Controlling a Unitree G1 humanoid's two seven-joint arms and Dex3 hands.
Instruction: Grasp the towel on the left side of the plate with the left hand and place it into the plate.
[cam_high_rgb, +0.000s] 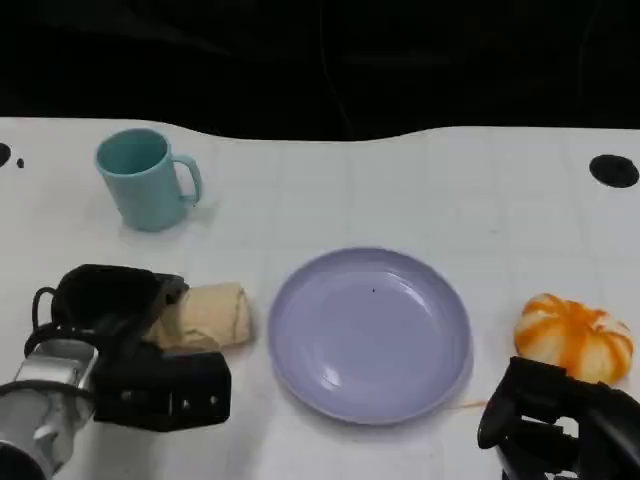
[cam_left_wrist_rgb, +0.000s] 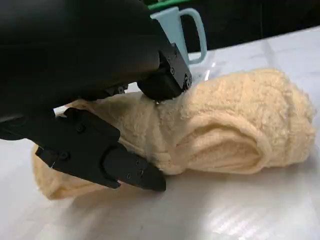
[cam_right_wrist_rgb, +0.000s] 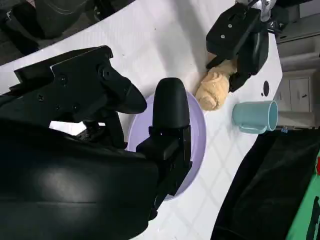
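Left robot hand (cam_high_rgb: 120, 330) half-hides towel (cam_high_rgb: 205, 315).

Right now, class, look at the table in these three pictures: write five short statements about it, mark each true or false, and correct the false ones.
1. The rolled beige towel already lies in the plate. False: it lies on the table left of the lavender plate, which holds nothing.
2. The left hand is on the towel. True: its fingers press into the cloth.
3. The teal mug lies tipped over. False: it stands upright.
4. A small orange pumpkin sits right of the plate. True.
5. The right hand holds the pumpkin. False: it holds nothing.
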